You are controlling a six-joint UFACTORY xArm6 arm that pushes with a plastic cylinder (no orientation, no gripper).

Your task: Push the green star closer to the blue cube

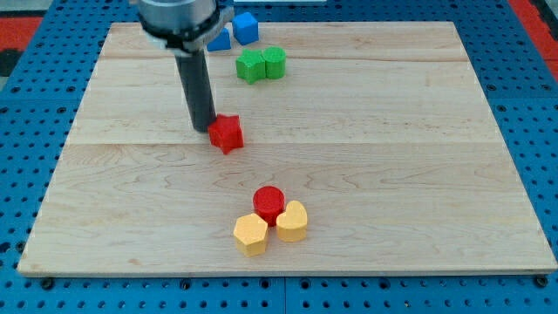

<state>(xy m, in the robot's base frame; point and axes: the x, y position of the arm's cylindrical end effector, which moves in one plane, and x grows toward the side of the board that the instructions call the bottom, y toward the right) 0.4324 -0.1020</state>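
Tip (202, 129) sat mid-frame, touching left side of red star (227, 133); plain rod, no jaws to open or shut. Green star (251, 66) lay up-right of tip, nr top centre, touching green cylinder (274, 62). Blue cube (245, 27) just above, slightly left; blue block (220, 40) part-hidden behind rod.

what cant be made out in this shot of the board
- Second blue block, camera view: mostly hidden behind the arm's dark body, so its shape cannot be told. The blue cube beside it shows clearly.
- The two green blocks: touching and small, so it is hard to be sure which one is the green star.
- My tip: its very end sits right beside the red block; actual contact cannot be confirmed.
- The arm above the rod: cut off by the view's top.
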